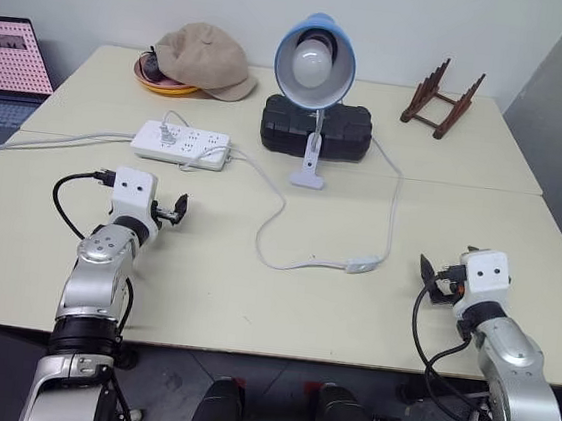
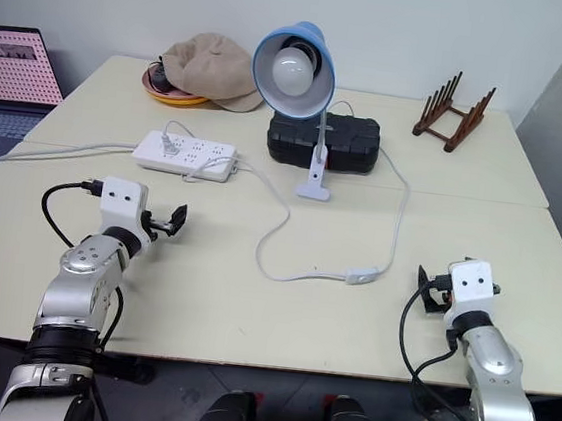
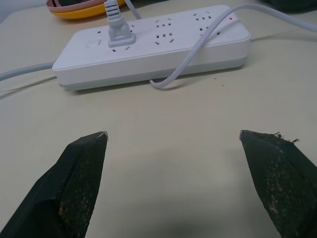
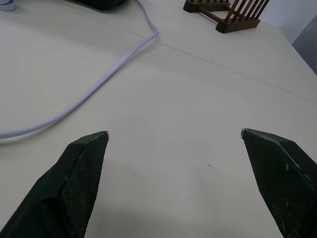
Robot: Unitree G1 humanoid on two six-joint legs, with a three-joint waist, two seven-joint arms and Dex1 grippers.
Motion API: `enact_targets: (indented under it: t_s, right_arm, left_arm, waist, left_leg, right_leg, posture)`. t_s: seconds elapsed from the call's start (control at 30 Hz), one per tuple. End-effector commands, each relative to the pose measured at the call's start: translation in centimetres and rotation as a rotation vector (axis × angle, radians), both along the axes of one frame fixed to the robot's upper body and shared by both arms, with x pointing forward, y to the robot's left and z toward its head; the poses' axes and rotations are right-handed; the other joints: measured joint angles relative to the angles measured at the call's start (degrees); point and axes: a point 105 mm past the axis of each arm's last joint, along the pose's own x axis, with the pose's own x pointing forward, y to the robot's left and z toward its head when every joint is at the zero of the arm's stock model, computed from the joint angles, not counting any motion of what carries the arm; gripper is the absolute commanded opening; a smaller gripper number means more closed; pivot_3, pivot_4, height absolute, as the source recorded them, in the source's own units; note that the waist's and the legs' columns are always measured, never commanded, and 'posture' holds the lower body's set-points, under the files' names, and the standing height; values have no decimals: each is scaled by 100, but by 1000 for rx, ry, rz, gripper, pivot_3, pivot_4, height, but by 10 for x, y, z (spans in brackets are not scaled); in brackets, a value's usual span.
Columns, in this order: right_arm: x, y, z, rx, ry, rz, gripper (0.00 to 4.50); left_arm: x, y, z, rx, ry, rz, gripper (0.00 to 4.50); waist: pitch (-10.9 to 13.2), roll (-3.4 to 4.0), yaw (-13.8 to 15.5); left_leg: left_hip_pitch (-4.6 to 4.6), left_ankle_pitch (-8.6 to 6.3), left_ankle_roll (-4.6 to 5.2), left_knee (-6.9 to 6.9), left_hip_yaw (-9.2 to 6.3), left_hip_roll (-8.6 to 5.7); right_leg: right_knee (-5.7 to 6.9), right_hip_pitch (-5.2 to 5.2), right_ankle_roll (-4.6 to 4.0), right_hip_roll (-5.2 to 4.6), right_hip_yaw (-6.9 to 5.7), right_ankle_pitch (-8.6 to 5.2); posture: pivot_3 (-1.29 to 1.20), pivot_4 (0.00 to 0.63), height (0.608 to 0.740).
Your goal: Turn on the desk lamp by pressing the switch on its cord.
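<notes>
The desk lamp (image 1: 315, 61), with a light-blue shade, a white bulb and a white clip base, stands mid-table in front of a black case. Its thin white cord (image 1: 276, 222) loops forward over the table to the small white switch (image 1: 360, 265), which lies flat between my two arms. My left gripper (image 1: 173, 210) hovers open left of the cord loop, facing the power strip (image 3: 148, 44). My right gripper (image 1: 435, 283) stands open to the right of the switch, a short gap away. A stretch of cord (image 4: 114, 69) runs ahead of its empty fingers.
A white power strip (image 1: 180, 144) with a thicker cable lies back left. The black case (image 1: 316, 126) sits behind the lamp. A tan cap (image 1: 202, 56) on an orange plate is far left, a wooden rack (image 1: 441, 102) far right, a laptop (image 1: 5, 61) beyond the left edge.
</notes>
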Motion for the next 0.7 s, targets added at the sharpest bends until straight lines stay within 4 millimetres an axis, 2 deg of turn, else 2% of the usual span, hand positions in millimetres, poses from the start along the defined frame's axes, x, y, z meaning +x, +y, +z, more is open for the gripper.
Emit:
enact_targets:
  t_s: [0.03,0.13,0.27,0.37,0.43,0.57,0.7]
  right_arm:
    - [-1,5,15,18,-61,9,4500]
    - [-2,11,14,29,-49,59,4500]
    - [-4,24,19,40,-2,225,4500]
    - [-9,36,29,-24,99,523,4500]
    - [-8,37,36,-66,169,675,4500]
    - [-4,42,41,-105,279,880,4500]
    - [8,54,43,-187,357,1050,4500]
  left_arm:
    - [-1,-1,15,37,-26,-32,4461]
    - [-1,-3,17,22,-24,-67,4461]
    - [-3,-21,27,31,4,-225,4461]
    - [-17,-56,46,85,45,-531,4461]
    - [-28,-75,52,139,75,-690,4461]
    - [-50,-109,58,157,113,-919,4461]
    - [-83,-148,61,194,144,-1186,4461]
  waist:
    - [0,0,0]
    - [0,0,-1]
    - [0,0,-4]
    - [7,1,-10]
    - [8,1,-12]
    - [5,-1,-17]
    - [10,1,-53]
  left_leg:
    - [0,0,0,0,0,0]
    - [0,0,0,0,0,0]
    - [-2,0,0,0,0,0]
    - [-2,0,0,-1,1,0]
    - [-5,0,-1,-2,5,-1]
    - [4,-1,1,-4,11,1]
    - [-6,-2,1,-12,12,1]
  right_leg:
    - [0,0,0,0,0,0]
    - [-1,0,0,0,0,0]
    - [-3,0,-1,0,0,-1]
    - [-4,0,-2,-1,0,-1]
    - [-9,-2,-3,-5,2,-2]
    - [-17,4,-5,-9,-1,-3]
    - [-19,-5,-8,-6,0,-11]
  posture:
    - [0,150,740]
    - [0,150,740]
    - [0,150,740]
    - [0,150,740]
    - [0,150,740]
    - [0,150,740]
    - [0,150,740]
